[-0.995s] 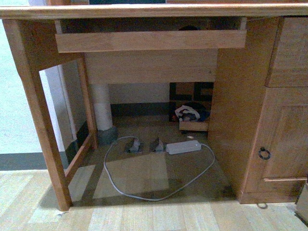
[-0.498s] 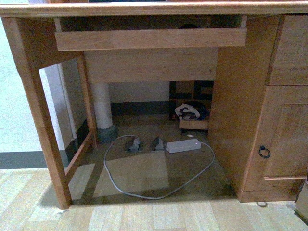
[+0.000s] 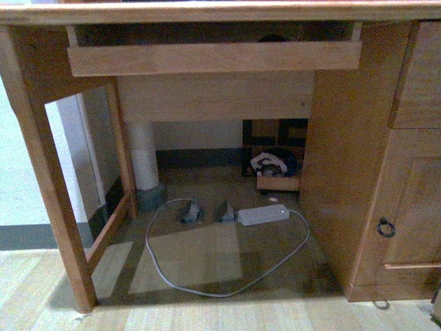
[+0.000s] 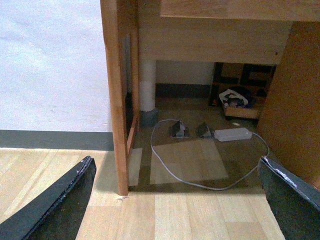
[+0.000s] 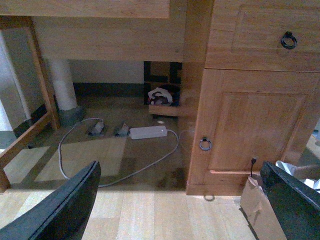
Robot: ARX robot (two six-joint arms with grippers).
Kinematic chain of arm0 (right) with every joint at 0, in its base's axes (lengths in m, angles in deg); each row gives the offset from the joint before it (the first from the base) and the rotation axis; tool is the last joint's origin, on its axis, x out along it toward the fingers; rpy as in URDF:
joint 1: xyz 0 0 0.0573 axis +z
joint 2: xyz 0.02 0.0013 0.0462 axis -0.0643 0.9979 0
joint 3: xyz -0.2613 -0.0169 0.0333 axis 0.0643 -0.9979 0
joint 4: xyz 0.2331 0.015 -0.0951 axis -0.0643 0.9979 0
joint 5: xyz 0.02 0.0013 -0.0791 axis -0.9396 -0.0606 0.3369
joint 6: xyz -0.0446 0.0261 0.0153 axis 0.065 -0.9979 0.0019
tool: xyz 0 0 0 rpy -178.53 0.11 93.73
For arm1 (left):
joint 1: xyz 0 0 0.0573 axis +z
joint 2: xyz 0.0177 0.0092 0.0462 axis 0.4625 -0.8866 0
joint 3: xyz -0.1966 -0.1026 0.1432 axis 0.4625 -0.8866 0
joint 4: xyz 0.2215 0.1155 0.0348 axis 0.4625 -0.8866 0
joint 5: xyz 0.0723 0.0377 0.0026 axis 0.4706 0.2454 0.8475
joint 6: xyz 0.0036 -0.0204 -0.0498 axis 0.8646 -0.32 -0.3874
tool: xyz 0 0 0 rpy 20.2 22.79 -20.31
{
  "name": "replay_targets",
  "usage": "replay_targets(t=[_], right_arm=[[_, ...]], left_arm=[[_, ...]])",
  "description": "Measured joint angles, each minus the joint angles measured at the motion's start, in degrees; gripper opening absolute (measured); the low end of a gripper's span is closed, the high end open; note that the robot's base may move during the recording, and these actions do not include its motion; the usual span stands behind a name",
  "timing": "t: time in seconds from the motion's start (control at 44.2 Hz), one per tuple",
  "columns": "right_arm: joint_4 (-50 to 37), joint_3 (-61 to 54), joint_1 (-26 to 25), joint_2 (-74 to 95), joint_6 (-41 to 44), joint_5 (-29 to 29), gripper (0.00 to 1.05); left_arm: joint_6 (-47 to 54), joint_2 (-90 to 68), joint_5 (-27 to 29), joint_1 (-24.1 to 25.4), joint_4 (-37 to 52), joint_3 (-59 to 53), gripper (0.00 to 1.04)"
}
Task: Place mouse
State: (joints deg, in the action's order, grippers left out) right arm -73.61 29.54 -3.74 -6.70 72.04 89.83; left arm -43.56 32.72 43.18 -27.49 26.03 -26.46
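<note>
On the tray (image 3: 213,58), mouse (image 3: 273,38), well apart from left claw (image 4: 175,162), right claw (image 5: 180,166)

Wooden floor (image 3: 207,314); white power brick (image 3: 262,214)

At one o'clock, the keyboard tray's front board (image 3: 213,58) hides all but the top of a dark dome (image 3: 273,38); the bundle (image 3: 270,163) under the desk (image 3: 344,138), toward three o'clock, is too blurred to name

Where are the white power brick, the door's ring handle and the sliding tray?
white power brick (image 3: 262,214), front view, top.
ring handle (image 3: 386,227), front view, its ring.
sliding tray (image 3: 213,58), front view, front board.
</note>
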Motion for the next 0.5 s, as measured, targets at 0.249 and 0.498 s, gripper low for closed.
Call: replay_targets(t=[0.249, 0.498], right_arm=[[-0.1, 0.0, 0.0, 0.0, 0.0, 0.0, 0.98], [-0.1, 0.0, 0.0, 0.0, 0.0, 0.0, 0.98]], left_arm=[[0.0, 0.0, 0.0, 0.0, 0.0, 0.0, 0.98], [0.0, 0.0, 0.1, 0.0, 0.0, 0.0, 0.98]])
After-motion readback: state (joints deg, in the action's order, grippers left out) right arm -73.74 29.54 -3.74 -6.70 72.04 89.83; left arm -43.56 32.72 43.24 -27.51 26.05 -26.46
